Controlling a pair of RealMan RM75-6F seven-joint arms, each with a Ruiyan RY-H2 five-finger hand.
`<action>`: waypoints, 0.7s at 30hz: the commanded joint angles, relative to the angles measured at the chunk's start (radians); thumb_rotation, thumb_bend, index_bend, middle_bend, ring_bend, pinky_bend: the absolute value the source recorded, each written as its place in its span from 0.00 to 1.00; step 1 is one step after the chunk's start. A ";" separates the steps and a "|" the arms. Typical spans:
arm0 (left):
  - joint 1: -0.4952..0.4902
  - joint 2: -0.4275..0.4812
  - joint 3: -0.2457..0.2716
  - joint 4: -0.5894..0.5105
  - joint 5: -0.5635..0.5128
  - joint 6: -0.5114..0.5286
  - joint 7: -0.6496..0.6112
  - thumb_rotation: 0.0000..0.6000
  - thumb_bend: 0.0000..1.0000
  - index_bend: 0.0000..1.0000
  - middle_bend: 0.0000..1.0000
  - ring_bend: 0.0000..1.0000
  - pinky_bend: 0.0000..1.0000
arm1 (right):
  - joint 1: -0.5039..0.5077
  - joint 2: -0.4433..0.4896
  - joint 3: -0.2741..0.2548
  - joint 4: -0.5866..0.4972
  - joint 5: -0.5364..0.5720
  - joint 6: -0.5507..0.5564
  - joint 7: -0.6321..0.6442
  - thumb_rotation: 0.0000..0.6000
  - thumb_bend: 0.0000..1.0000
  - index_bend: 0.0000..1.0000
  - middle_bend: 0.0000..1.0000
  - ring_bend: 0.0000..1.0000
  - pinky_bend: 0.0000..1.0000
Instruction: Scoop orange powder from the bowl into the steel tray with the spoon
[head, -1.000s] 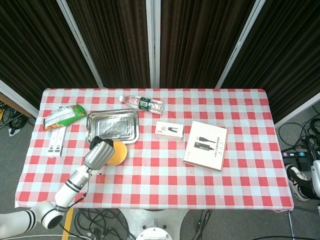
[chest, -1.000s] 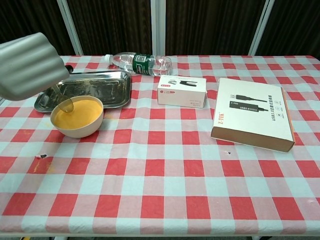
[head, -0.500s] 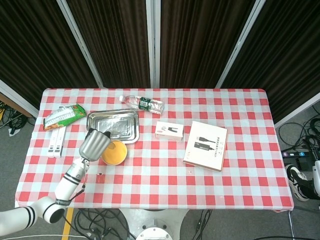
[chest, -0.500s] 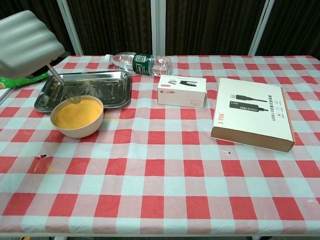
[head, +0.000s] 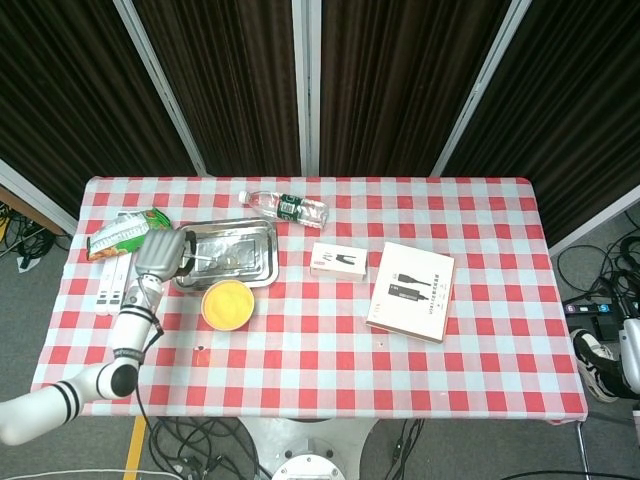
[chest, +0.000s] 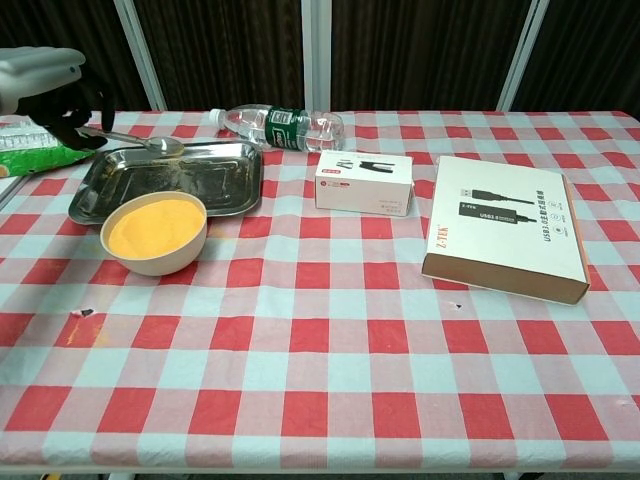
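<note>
Spoon (chest: 140, 139) pinched in my left hand (chest: 40, 82) fingers (chest: 75, 118), bowl end over steel tray (chest: 230, 190), bowl (chest: 155, 234) of orange powder (chest: 155, 226) nearer me.

Left hand (chest: 35, 75) cut off by chest view's left/top edge; fingers (chest: 70, 112) dark, grip detail unclear. Snack bag (chest: 30, 155) partly cropped, hand overlaps it. Box labels (head: 410, 285) too small to read. Spoon (chest: 150, 141) contents indiscernible.

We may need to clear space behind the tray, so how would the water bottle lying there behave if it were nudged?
The water bottle lies on its side, so it would probably roll easily. It looks like thin clear plastic, so it is likely light and may dent under a firm squeeze. How full it is cannot be told.
</note>
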 joint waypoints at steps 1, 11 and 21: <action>-0.064 -0.077 0.002 0.142 -0.081 -0.099 -0.023 1.00 0.49 0.68 1.00 0.97 1.00 | 0.000 0.000 0.000 -0.001 0.001 0.000 -0.002 1.00 0.15 0.09 0.23 0.03 0.12; -0.139 -0.209 0.029 0.368 -0.185 -0.185 -0.011 1.00 0.48 0.58 1.00 0.97 1.00 | -0.010 0.006 -0.002 -0.004 0.006 0.009 0.000 1.00 0.15 0.09 0.23 0.03 0.13; -0.079 -0.102 0.037 0.230 -0.134 -0.069 -0.063 1.00 0.44 0.32 1.00 0.97 1.00 | -0.015 0.012 -0.004 -0.006 -0.001 0.017 0.006 1.00 0.15 0.09 0.23 0.03 0.13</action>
